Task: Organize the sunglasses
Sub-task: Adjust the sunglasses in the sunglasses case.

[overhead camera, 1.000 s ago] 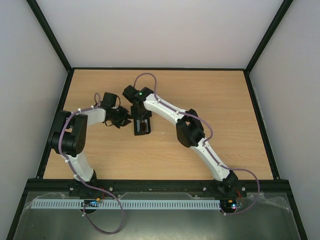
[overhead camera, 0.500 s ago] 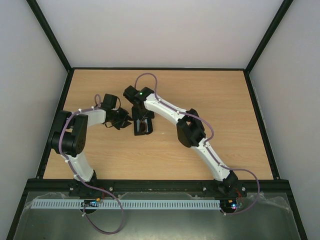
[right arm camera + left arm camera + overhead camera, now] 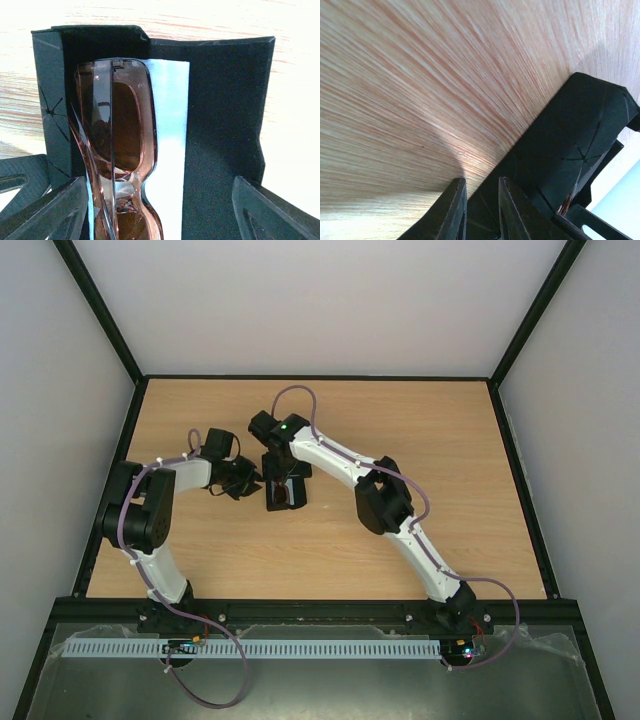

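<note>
The sunglasses (image 3: 117, 150), brown-framed with amber lenses, lie folded inside the open black case (image 3: 220, 110) on a light blue cloth (image 3: 170, 125). The case (image 3: 283, 495) rests on the wooden table left of centre. My right gripper (image 3: 160, 185) is open, its fingers spread either side of the sunglasses and case, just above them; it also shows in the top view (image 3: 285, 472). My left gripper (image 3: 481, 181) is at the case's left side (image 3: 252, 483), its fingers nearly closed on a black wall of the case (image 3: 570, 135).
The wooden table (image 3: 420, 420) has a black frame rim around it and white walls behind and at both sides. The two arms nearly meet over the case.
My right gripper has shifted slightly to the right, leaving more of the case showing. The left gripper and case have stayed put.
</note>
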You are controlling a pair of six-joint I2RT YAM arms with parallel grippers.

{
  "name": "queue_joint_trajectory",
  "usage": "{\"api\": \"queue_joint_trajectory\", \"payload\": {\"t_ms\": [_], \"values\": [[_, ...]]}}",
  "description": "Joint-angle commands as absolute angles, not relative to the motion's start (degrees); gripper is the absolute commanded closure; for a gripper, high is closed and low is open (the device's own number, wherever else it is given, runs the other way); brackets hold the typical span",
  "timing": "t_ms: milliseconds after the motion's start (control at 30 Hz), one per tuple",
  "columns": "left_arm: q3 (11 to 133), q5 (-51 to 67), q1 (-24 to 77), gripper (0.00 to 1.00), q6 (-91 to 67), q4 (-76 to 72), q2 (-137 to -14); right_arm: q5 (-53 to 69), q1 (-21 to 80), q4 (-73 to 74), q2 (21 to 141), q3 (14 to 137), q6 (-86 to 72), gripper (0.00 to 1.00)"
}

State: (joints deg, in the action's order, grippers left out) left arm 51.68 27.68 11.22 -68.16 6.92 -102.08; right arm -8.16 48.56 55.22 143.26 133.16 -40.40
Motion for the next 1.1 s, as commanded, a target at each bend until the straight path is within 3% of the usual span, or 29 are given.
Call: {"api": "queue_joint_trajectory", "payload": {"t_ms": [0, 267, 500, 567, 833, 1067], "values": [[50.9, 28.9, 11.5, 0.79, -68.3, 6.9, -101.0, -8.5, 49.0, 54.9, 139.0, 132.5, -41.1, 0.20], [50.8, 28.9, 11.5, 0.79, -68.3, 6.8, -101.1, -10.4, 49.0, 55.1, 136.3, 132.0, -41.2, 0.23], [51.0, 28.9, 11.5, 0.79, -68.4, 6.9, -101.1, -8.8, 48.8, 55.1, 137.8, 131.8, -41.7, 0.77], [51.1, 29.0, 11.5, 0.79, -68.3, 6.9, -101.2, -9.3, 48.7, 56.0, 138.3, 131.8, -41.8, 0.82], [51.2, 29.1, 11.5, 0.79, -68.2, 6.6, -101.9, -7.9, 48.3, 58.4, 140.8, 130.9, -41.0, 0.92], [51.4, 29.3, 11.5, 0.79, -68.3, 6.5, -102.0, -5.7, 48.6, 57.6, 142.7, 130.2, -41.4, 0.93]]}}
